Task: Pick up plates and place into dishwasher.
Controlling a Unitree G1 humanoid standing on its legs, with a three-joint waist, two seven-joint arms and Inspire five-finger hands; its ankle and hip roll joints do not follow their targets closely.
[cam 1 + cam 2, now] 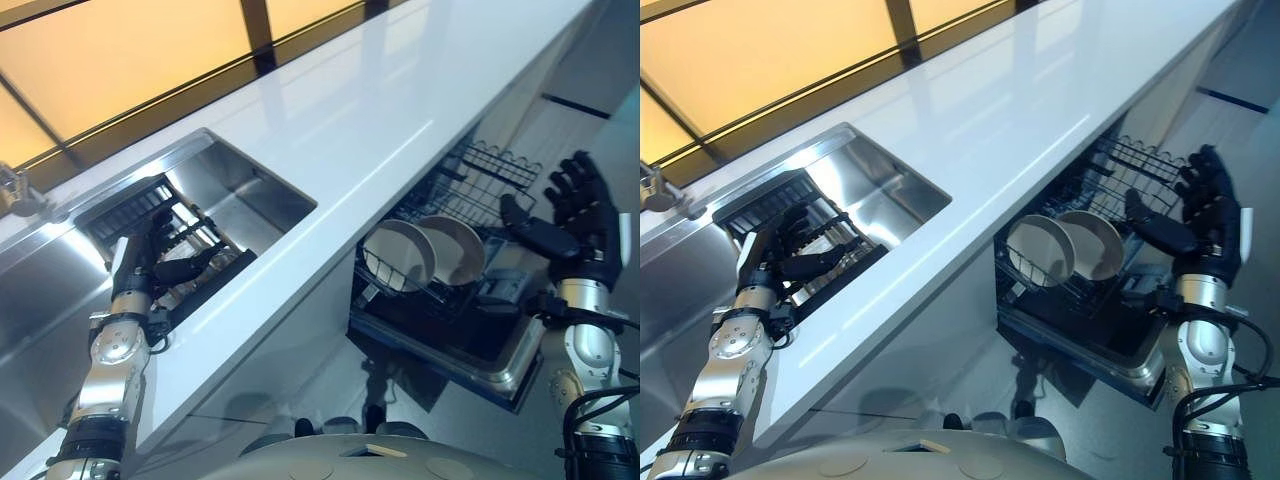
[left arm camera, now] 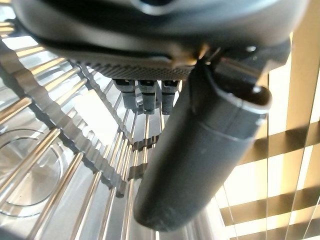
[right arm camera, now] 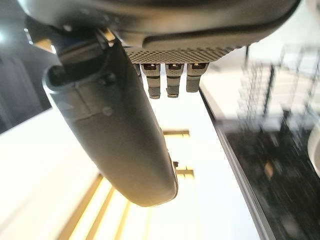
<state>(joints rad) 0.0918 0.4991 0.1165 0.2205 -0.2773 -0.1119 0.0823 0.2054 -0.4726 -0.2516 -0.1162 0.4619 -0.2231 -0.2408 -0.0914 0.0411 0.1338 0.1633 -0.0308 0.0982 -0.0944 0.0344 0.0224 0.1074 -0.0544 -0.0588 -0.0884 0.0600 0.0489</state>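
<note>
- Currently stowed: two plates, standing on edge side by side in the dishwasher rack, which is pulled out below the white countertop.
- Appearance: round, pale cream-white faces with a darker rim line, shallow wells, glossy finish; both lean slightly, faces toward me.
- Handling, as I judge it: rigid ceramic, moderately heavy, smooth glaze likely slippery, and liable to chip against the wire tines if knocked.
- Best hold, as I judge it: pinch across the rim, thumb on one face and fingers on the other, at the upper edge that stands clear of the rack.
- My right hand: raised beside the rack, just right of the plates and apart from them, fingers spread straight, thumb out, holding nothing.
- My left hand: down in the steel sink, over a dark drying rack; fingers extended, nothing held. My left wrist view shows bare metal rods past the thumb.
- Further plates in the sink: I cannot make any out.
</note>
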